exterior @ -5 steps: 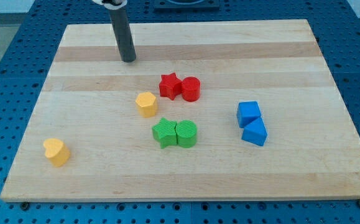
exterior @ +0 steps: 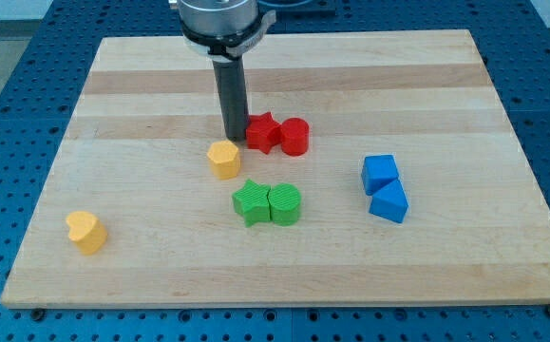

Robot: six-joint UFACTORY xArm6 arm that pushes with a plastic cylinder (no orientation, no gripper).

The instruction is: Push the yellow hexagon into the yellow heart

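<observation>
My tip (exterior: 234,139) sits just beside the yellow hexagon (exterior: 224,159), at its 1 o'clock, close to the red star (exterior: 261,132). It is a plain rod with no jaws. The yellow heart (exterior: 86,231) lies far off at the hexagon's 8 o'clock.

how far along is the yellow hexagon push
Done: nothing; the small yellow hexagon block sits far from the yellow heart block at the view's lower left. In hand: my tip stands just above-right of the hexagon, beside the red star block. Left: the whole push.
</observation>
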